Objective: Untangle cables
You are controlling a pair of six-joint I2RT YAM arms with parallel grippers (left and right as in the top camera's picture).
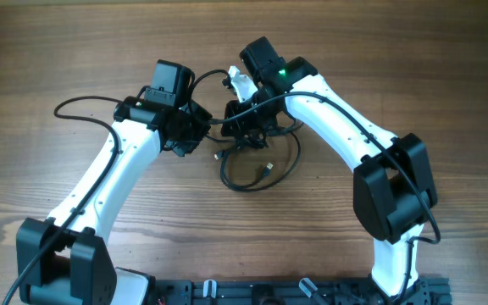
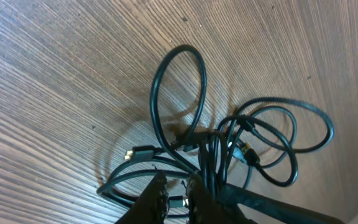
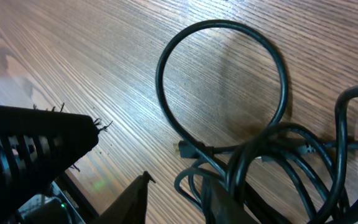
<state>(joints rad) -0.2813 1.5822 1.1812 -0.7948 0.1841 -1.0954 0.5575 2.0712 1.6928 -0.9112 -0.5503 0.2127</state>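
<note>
**Cables clumped mid-frame, both hands over them**

We see the cables (image 1: pixel 265 168) as a knotted clump w/ loose loops on the wood surface (image 1: pixel 396 59). They lie near the centre of the overhead frame, btwn the two arms. The left hand (image 2: pixel 178 186) sits at bottom centre of its wrist view. Its fingers are nearly together w/ only a thin slit, and strands press against one finger. We can't tell if any is pinched. The right hand (image 3: pixel 178 182) sits at the bottom of its view, fingers apart w/ wood showing btwn. Cords cross one finger, but we see no clear hold.
</note>
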